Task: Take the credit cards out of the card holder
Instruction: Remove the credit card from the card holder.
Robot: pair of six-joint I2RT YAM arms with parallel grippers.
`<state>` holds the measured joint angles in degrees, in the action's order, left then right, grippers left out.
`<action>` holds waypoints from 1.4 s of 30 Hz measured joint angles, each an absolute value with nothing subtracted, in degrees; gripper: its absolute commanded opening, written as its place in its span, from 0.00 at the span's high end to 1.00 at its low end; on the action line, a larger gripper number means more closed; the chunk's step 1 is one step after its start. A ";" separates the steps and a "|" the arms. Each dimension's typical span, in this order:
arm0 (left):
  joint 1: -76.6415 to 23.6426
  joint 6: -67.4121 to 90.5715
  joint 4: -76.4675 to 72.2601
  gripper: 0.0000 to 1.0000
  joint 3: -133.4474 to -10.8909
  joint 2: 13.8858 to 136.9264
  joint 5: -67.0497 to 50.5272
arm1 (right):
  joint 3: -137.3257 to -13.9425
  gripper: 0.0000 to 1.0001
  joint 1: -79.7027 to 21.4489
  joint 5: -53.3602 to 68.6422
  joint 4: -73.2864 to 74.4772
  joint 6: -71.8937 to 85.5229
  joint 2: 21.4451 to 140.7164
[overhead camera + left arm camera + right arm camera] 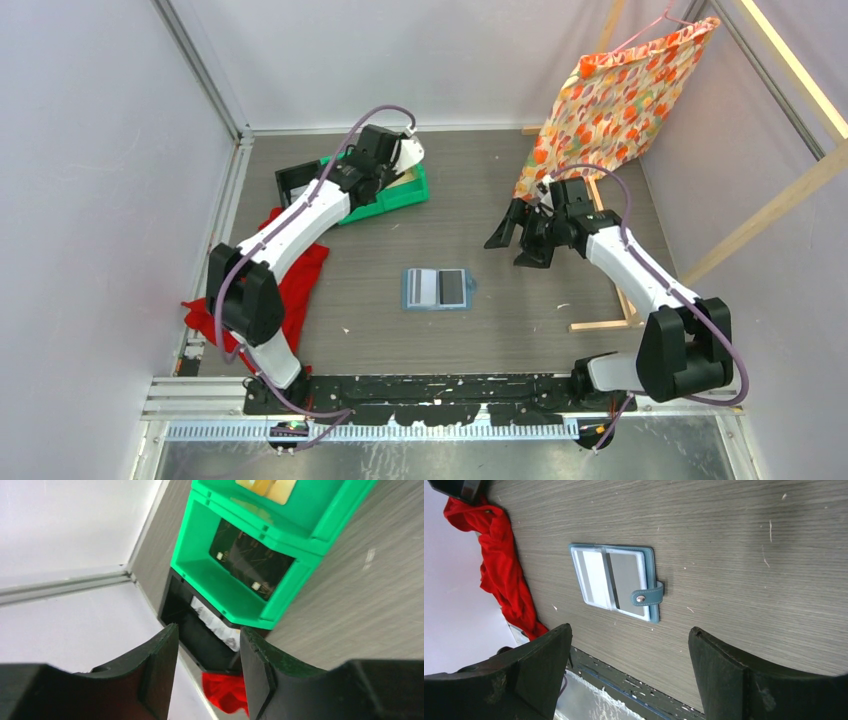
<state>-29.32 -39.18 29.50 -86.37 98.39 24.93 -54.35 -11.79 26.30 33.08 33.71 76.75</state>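
— Card holder [437, 289]: where do you see it?

— You have it lying open and flat on the grey table [480, 190], the landmark for everything else. From the right wrist view the card holder [615, 581] shows a pale credit card [593, 576] in one half and a grey credit card [625, 579] in the other, with its snap strap [647, 595] folded over the edge.

— And your grippers?

— Your right gripper [519, 240] hangs above the table beyond the holder, fingers [719, 672] spread wide and holding nothing. Your left gripper [207, 667] is over the green bins [392, 190], well apart from the holder, jaws parted a moderate way and empty.

— What lies below the left one?

— A dark card [250, 557] rests in the nearer green bin [220, 580]; a black tray [200, 635] touches that bin, and a red cloth [300, 275] lies beside it.
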 measured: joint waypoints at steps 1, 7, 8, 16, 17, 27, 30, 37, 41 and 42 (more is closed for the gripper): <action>-30.06 -35.75 31.51 0.49 -87.44 97.67 24.99 | -54.00 0.09 -12.01 26.41 32.97 33.80 76.49; -32.36 -9.13 45.23 0.56 -92.05 94.17 21.45 | -52.21 0.09 -17.85 24.86 31.75 35.35 76.12; -32.25 -5.08 46.57 0.56 -91.35 93.49 19.70 | -52.16 0.09 -19.62 24.45 31.53 35.75 76.12; -31.75 25.34 42.41 0.61 -59.13 77.78 0.05 | -51.57 0.30 -31.09 21.69 24.75 40.91 79.40; -31.75 29.06 40.82 0.62 -54.70 75.61 -2.83 | -51.57 0.35 -31.77 21.52 23.46 41.60 80.82; -31.75 48.66 20.47 0.63 -42.89 73.84 -16.99 | -51.57 0.72 -34.54 20.67 16.64 45.43 91.02; -31.81 50.72 15.99 0.63 -42.98 76.36 -19.09 | -51.57 0.73 -34.83 20.16 15.70 45.71 92.05; -33.80 53.01 11.00 0.61 -46.63 84.29 -22.13 | -52.53 0.75 -34.92 14.81 17.67 44.93 94.17; -34.52 54.15 8.10 0.60 -47.44 86.11 -23.59 | -52.62 0.75 -34.85 11.62 19.59 44.14 94.15; -34.52 54.33 7.53 0.59 -47.48 86.46 -23.86 | -52.60 0.75 -34.76 11.16 19.84 44.05 94.15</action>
<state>-34.52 54.33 7.53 -47.48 86.46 -23.86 -52.60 -34.76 11.16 19.84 44.05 94.15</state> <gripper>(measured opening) 0.392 0.255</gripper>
